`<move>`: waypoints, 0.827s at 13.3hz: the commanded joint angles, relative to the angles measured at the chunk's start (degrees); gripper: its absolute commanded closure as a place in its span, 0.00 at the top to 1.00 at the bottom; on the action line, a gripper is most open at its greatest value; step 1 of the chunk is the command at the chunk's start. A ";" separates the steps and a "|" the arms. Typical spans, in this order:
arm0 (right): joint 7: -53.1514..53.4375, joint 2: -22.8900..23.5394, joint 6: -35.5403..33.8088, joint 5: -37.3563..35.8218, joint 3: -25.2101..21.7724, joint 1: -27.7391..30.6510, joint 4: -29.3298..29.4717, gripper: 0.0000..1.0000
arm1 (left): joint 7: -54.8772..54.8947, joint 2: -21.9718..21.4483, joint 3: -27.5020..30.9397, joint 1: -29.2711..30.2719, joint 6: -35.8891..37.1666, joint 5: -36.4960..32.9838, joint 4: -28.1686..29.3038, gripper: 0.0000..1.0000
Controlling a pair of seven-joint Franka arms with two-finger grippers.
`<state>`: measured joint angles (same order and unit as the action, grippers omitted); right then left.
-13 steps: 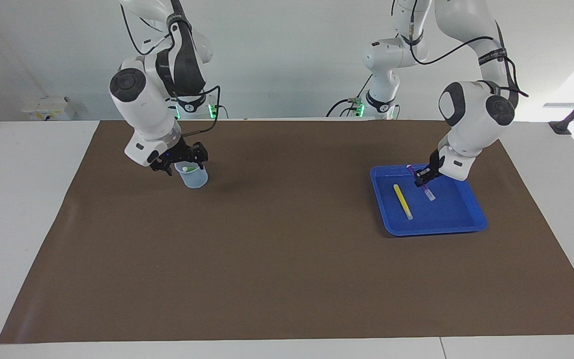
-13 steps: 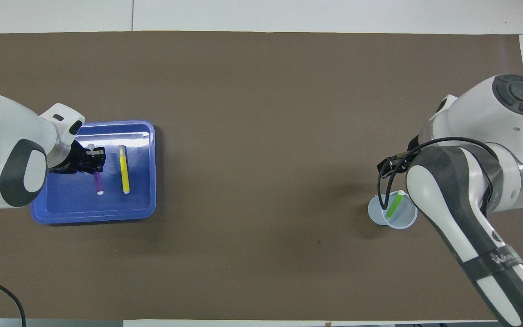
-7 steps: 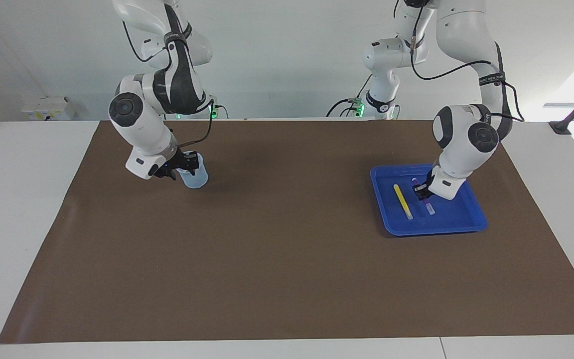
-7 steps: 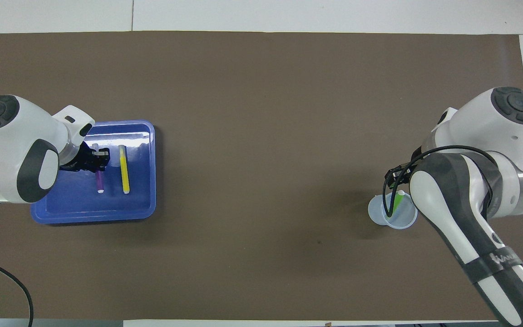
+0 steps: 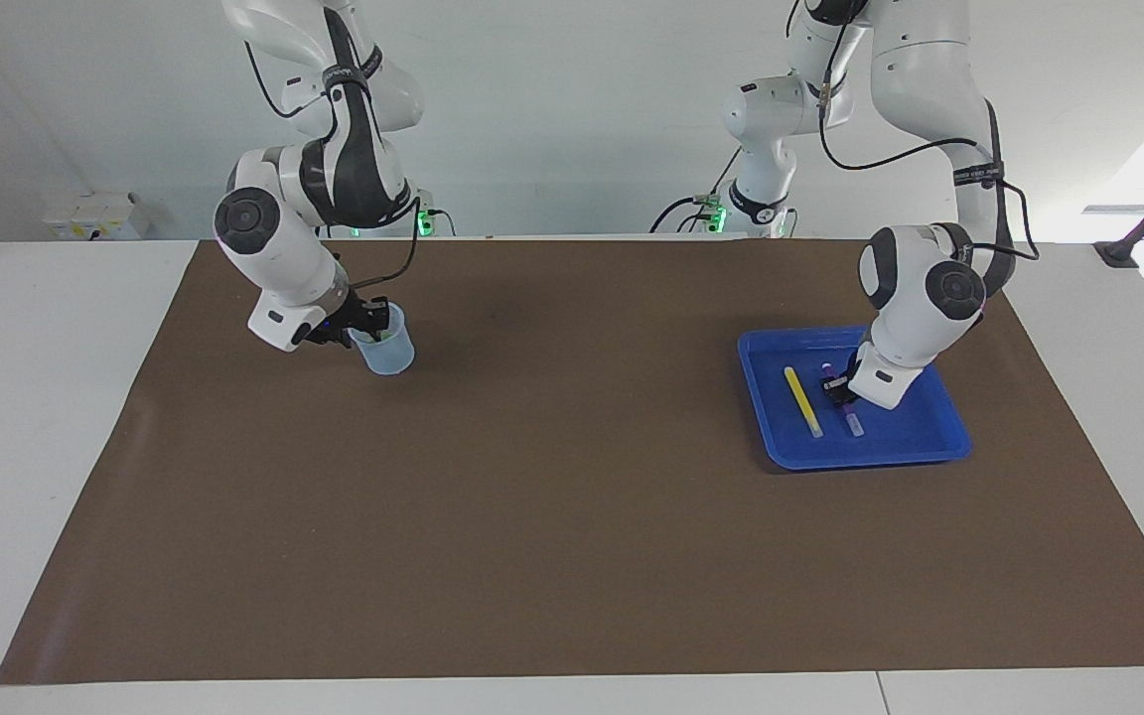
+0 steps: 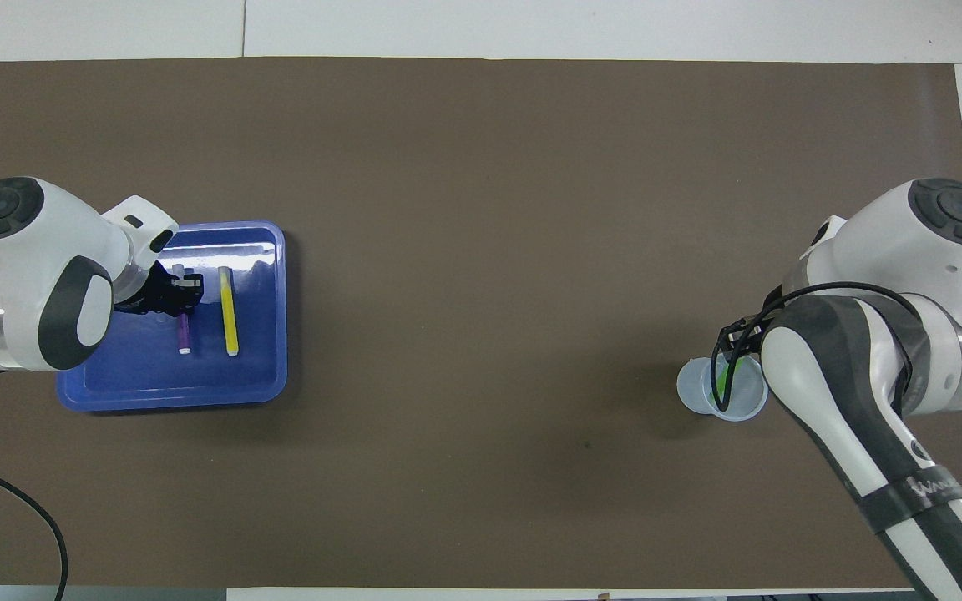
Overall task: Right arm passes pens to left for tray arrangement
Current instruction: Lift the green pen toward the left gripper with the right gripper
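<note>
Brown matting covers the white worktop (image 5: 552,516). Facing view: the left end effector (image 5: 838,391) sits low in the blue tray (image 5: 870,452), on the purple pen (image 5: 852,422) beside the yellow pen (image 5: 802,401); whether it pinches the pen I cannot tell. The right end effector (image 5: 358,323) is at the clear cup (image 5: 385,348); its fingers are unreadable.

Overhead view: the green pen (image 6: 723,377) stands in the cup (image 6: 698,388).
</note>
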<state>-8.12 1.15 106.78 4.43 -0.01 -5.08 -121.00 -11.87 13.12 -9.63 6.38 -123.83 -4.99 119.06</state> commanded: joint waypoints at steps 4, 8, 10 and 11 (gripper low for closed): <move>0.56 -2.12 0.01 0.05 0.54 0.42 -2.40 0.39 | 0.79 0.50 -0.47 1.27 -0.28 -0.98 -0.67 1.00; 0.74 -2.12 0.09 0.05 0.54 0.33 -2.40 0.24 | 0.88 0.50 -0.56 1.27 -0.10 -0.81 -0.84 1.00; 0.74 -2.12 0.18 0.14 0.54 0.33 -2.31 0.08 | 0.88 0.50 -0.47 1.36 -0.28 -0.72 -0.76 1.00; 0.82 -2.12 0.18 0.14 0.54 0.33 -2.31 0.03 | 0.88 0.59 -0.47 1.36 -0.45 -0.72 -0.67 1.00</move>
<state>-8.00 0.39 106.79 4.48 0.17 -5.11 -122.01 -11.48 13.12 -9.69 7.05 -123.86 -4.99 118.88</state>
